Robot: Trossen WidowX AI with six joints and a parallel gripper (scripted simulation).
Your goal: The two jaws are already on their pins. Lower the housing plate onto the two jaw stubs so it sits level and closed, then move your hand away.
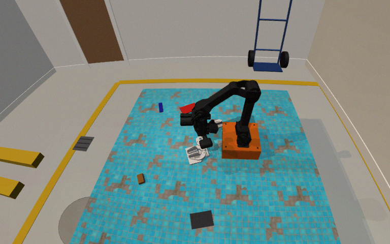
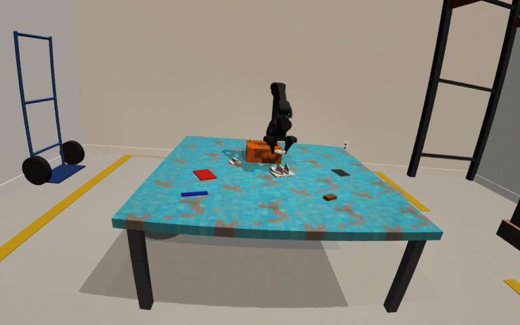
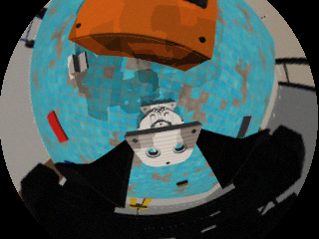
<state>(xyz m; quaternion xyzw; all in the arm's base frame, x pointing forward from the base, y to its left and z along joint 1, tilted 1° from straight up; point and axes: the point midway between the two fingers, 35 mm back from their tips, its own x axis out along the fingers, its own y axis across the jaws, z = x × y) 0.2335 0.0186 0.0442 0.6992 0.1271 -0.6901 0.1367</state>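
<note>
The jointed arm (image 1: 217, 96) (image 2: 282, 105) is matte black, with chunky rounded joints and tapering gripper (image 2: 280, 152) (image 3: 162, 134) fingers.

Workshop or warehouse-type interior, the exact kind not determinable. Yellow floor-marking lines (image 1: 184, 81) (image 2: 65, 206) surround the counter (image 1: 161, 201) (image 2: 245, 214) (image 3: 105, 80). A blue hand truck (image 1: 272, 49) (image 2: 25, 102) stands near a wall. A tall, dark rack (image 2: 430, 91) rises beyond the counter, and two yellow bars (image 1: 20, 156) project at the edge of the top view. The floor (image 1: 94, 115) (image 2: 57, 268) is plain grey.
</note>
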